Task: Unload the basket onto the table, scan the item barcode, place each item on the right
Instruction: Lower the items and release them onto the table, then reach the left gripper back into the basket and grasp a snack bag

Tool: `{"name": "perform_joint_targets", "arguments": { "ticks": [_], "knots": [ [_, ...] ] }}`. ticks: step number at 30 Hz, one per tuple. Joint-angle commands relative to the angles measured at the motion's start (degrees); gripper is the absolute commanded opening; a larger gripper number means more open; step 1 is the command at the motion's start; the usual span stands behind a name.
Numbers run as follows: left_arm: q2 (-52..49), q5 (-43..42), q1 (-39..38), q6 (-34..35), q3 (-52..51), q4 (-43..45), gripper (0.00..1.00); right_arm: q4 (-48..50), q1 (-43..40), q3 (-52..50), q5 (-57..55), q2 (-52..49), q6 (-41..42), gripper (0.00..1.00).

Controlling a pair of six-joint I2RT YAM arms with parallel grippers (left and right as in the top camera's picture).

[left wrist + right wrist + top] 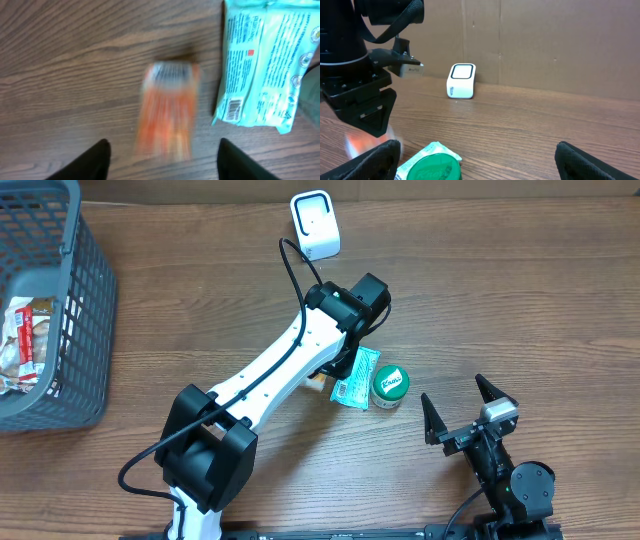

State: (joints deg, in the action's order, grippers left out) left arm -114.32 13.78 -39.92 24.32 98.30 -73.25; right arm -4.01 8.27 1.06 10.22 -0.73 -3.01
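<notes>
A small orange packet falls blurred towards the wood below my left gripper, which is open; its dark fingertips stand well clear of the packet on either side. From overhead only a sliver of this packet peeks out beside the left gripper. A teal packet lies just to its right with a barcode facing up. The white scanner stands at the far edge. My right gripper is open and holds nothing, near the front right.
A green-lidded jar stands against the teal packet, between the two grippers. A grey basket with more packaged goods sits at the far left. A cardboard wall rises behind the scanner.
</notes>
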Motion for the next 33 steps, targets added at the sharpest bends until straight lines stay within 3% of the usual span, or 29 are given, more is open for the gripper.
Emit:
{"name": "perform_joint_targets", "arguments": {
  "ticks": [1,7,13,22,30,32,33],
  "knots": [
    [2.1,1.4,-0.2,-0.3,1.3,-1.1,0.66,0.3,-0.3,-0.6,-0.2,0.5,0.2,1.00],
    [2.1,1.4,-0.3,-0.3,1.3,-2.3,0.78,0.3,-0.3,-0.6,-0.2,0.5,0.2,1.00],
    [2.0,1.8,0.9,0.2,1.1,-3.5,0.77,0.3,-0.3,-0.6,-0.2,0.5,0.2,1.00],
    [2.8,1.7,7.8,0.3,1.1,-5.2,0.83,0.3,-0.3,-0.6,-0.2,0.5,0.2,1.00],
    [10.9,3.1,20.4,-4.2,12.6,2.6,0.86,0.3,-0.3,-0.6,-0.2,0.5,0.2,1.00],
    [12.4,4.4,25.3,-5.2,17.8,4.1,1.00,0.3,-0.3,-0.6,-0.2,0.5,0.2,1.00],
    [12.9,4.4,27.7,-7.1,20.2,4.7,1.00,0.3,-0.3,-0.6,-0.2,0.5,0.2,1.00]
  ]
}}
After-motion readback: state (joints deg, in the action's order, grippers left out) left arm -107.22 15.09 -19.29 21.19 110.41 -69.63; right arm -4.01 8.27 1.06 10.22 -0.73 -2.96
